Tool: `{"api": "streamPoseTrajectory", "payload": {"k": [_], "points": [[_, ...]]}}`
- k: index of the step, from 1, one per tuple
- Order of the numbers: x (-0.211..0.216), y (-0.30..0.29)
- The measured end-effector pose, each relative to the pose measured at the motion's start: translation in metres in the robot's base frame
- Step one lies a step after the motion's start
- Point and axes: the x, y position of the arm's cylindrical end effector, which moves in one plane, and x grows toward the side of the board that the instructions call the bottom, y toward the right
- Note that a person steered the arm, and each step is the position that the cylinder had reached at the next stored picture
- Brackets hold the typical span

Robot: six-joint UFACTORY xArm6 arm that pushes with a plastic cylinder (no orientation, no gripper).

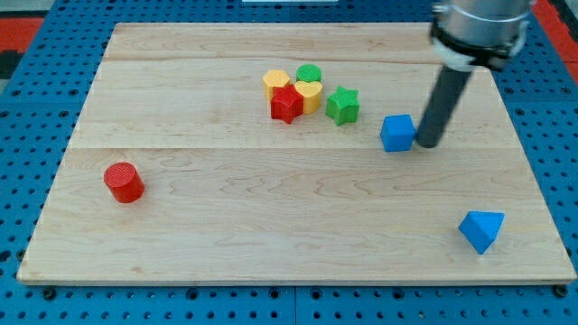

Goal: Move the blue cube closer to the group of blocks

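Here my tip sits just right of the blue cube, seemingly touching it, placed to shove it left toward the green star and its cluster. There is no hand, only the rod.

Tip sat just right of blue cube, touching or nearly so. Open lane ran from cube toward view's left up to green star, nearest obstacle. Behind star: red star, yellow blocks, green cylinder, packed tight, no gaps. Red cylinder far left, blue wedge-like block lower right; both well apart from lane.
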Motion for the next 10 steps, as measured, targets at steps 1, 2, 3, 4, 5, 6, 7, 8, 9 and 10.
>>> {"api": "streamPoseTrajectory", "payload": {"k": [1, 2, 3, 4, 5, 6, 7, 8, 9, 10], "points": [[-0.011, -0.035], [-0.016, -0.026], [-0.042, -0.027], [-0.031, -0.032], [-0.007, -0.055], [0.023, -0.044], [0.025, -0.079], [0.006, -0.117], [-0.017, -0.138], [-0.025, -0.146]]}}
